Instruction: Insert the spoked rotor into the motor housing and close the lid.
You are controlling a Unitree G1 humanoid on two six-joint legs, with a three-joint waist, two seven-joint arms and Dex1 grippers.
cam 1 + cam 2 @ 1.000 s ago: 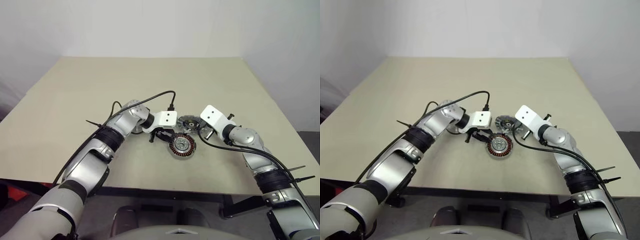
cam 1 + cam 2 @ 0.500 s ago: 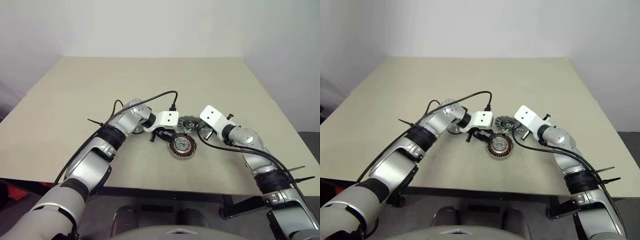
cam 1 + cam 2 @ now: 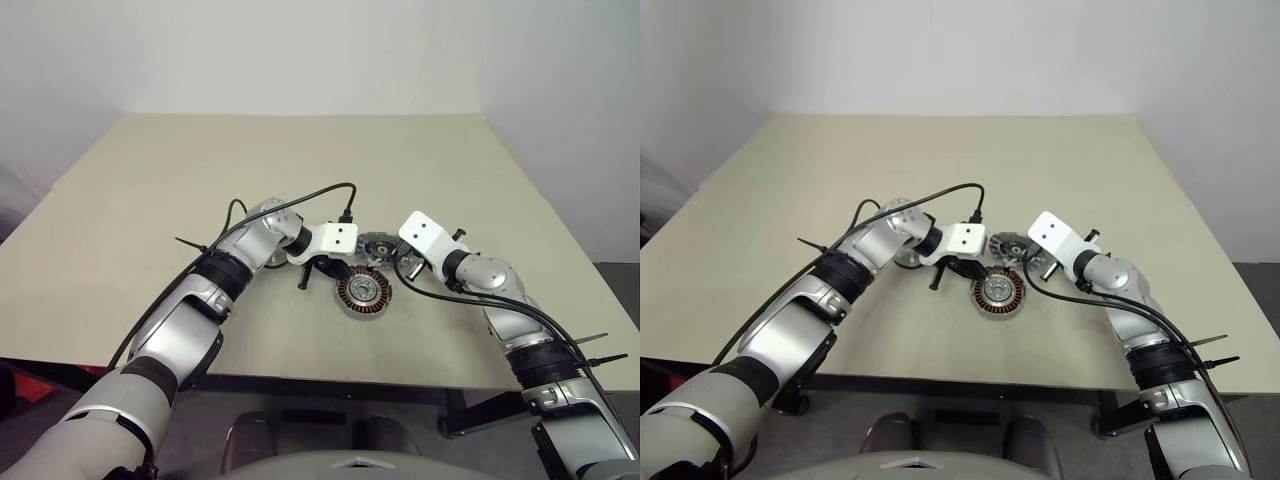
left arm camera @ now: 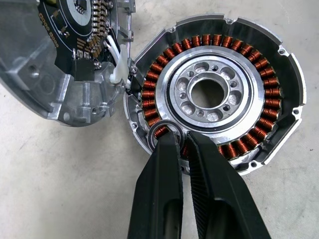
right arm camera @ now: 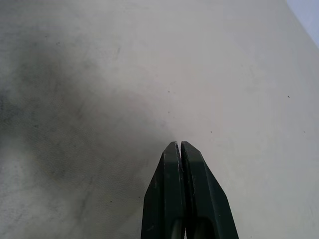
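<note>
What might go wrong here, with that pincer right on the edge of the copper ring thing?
1. The left gripper is nearly shut at the rim of the motor housing, its tips over the copper windings. A slip could scrape them.
2. Short white wires tie the lid to the housing. Tugging either part may strain them.

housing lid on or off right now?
Off. In the left wrist view the motor housing lies open, copper windings and silver centre exposed, with the lid beside it, touching its rim.
</note>
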